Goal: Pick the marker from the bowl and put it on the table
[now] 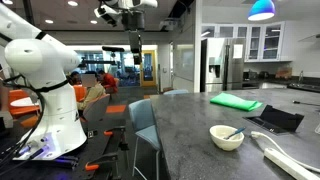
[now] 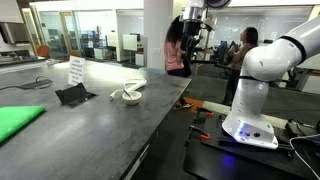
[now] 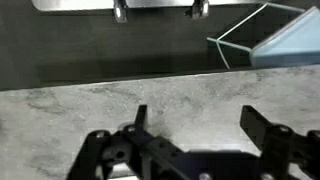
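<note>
The cream-white bowl [image 1: 226, 139] stands on the dark grey speckled table [image 1: 185, 125], and it shows in both exterior views [image 2: 128, 95]. The thin blue marker [image 1: 233, 132] lies in the bowl, leaning on its rim [image 2: 133, 90]. My gripper [image 1: 135, 48] [image 2: 192, 38] hangs high above the table's edge, far from the bowl. In the wrist view the gripper [image 3: 197, 122] is open and empty over bare table [image 3: 90, 105]. Bowl and marker are out of the wrist view.
A folded green cloth [image 1: 237, 101] [image 2: 15, 122], a black flat tray [image 1: 277, 120] [image 2: 73, 95] and a long thick white object [image 1: 290, 155] lie on the table. A white sign [image 2: 76, 70] stands behind the tray. Chairs [image 1: 143, 125] stand along the table edge.
</note>
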### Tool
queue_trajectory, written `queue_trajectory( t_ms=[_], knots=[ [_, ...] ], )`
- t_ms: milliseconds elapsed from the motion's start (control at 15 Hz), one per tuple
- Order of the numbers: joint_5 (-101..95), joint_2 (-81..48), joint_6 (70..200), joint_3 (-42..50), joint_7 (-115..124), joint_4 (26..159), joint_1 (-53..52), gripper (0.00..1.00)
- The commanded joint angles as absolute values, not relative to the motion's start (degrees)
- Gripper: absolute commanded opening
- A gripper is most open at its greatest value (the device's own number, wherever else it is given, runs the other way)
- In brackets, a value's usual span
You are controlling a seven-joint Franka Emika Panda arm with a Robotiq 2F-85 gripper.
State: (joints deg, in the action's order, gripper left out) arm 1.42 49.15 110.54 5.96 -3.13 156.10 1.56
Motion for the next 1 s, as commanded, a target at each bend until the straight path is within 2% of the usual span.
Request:
queue_trajectory(
  t_ms=[0, 467, 933],
  knots=[
    [1.8, 49.1, 110.4, 5.5, -3.5, 156.0, 2.1, 1.00],
    [1.8, 49.1, 110.4, 5.5, -3.5, 156.0, 2.1, 1.00],
    [1.2, 32.7, 118.5, 3.5, -3.1, 146.5, 0.6, 1.00]
  ],
)
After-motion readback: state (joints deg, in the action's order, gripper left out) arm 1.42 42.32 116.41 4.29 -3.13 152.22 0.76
